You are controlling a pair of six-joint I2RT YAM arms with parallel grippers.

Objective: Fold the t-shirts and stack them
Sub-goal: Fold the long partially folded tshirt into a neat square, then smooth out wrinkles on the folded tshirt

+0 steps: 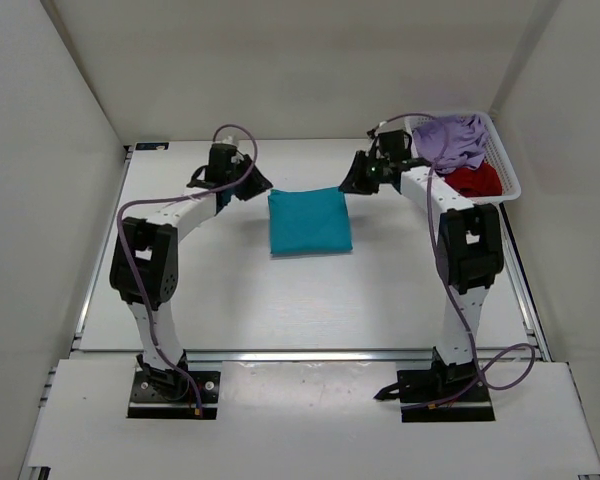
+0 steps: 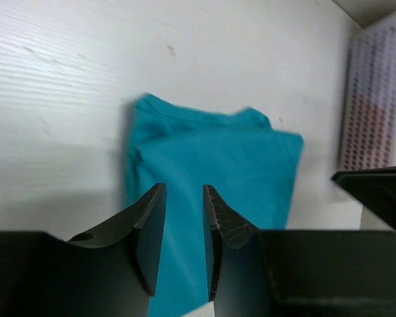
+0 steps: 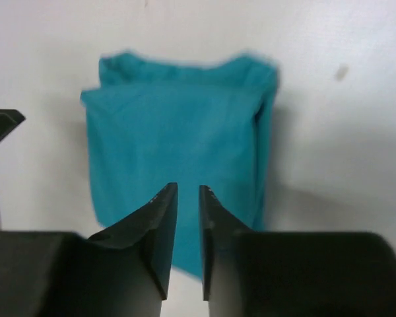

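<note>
Two-arm workspace, top and wrist views. Left gripper [image 2: 185, 191]: fingers slightly parted, a narrow gap between them, nothing pinched; it hangs above the table [image 1: 230, 290], apart from the cloth. Right gripper [image 3: 188, 188]: fingers likewise parted by a narrow slit, nothing held. Teal shirt [image 1: 310, 222]: folded to a rough square, flat on the table; it lies between the two grippers, its far left corner just beside the left gripper and its far right corner just beside the right gripper; in each wrist view it spreads ahead of and below the fingertips, with one layered edge uneven at the side farthest from the fingers. Basket [image 1: 508, 165]: white mesh, to the outer right of the right gripper and well apart from the left one. Lavender shirt [image 1: 452, 140]: crumpled in the far part of the basket, to the right of the right gripper. Red shirt [image 1: 476, 180]: bunched in the near part of the basket, touching the lavender shirt.
</note>
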